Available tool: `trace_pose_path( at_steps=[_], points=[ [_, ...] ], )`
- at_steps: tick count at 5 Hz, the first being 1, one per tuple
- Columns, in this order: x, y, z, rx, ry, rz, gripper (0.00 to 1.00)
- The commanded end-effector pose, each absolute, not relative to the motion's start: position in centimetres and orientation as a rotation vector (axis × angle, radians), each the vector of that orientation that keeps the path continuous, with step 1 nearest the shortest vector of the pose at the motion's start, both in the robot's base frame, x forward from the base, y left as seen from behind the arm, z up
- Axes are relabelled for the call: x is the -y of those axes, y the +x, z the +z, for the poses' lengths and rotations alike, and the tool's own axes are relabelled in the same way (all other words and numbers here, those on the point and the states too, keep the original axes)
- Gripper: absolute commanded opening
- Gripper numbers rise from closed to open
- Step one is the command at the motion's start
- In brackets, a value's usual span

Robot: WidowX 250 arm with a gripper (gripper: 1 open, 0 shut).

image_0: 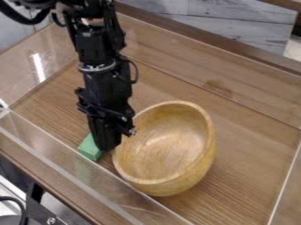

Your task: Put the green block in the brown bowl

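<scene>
At the near edge runs a clear plastic wall (pixel 70 180). Just behind it, the brown bowl (pixel 167 148) sits on the wooden table (pixel 235 88), tipped a little to the left. The green block (pixel 88 146) lies on the table at the bowl's left side. The black pincer (pixel 109 139) stands over the block, pointing down, clenched, grasping nothing visible.

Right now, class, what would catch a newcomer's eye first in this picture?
The big brown bowl, sitting slightly tilted on the wooden table, low and right of centre. Just to its left, the black arm comes down, its gripper shut, partly hiding the green block beside the bowl.
</scene>
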State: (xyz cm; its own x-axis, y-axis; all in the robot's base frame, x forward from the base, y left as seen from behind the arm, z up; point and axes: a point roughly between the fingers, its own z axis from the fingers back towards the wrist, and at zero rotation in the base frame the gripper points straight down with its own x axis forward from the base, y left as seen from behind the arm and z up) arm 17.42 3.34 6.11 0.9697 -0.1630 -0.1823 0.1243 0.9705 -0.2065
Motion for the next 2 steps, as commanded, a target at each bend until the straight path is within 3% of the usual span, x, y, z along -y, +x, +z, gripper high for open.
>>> trace_pose_path(
  at_steps=[1, 2],
  points=[
    [-3.90, 18.21, 7.62, -0.156, -0.185, -0.125, 0.00],
    [-4.09, 18.23, 8.35, -0.164, -0.195, -0.108, 0.00]
  ],
)
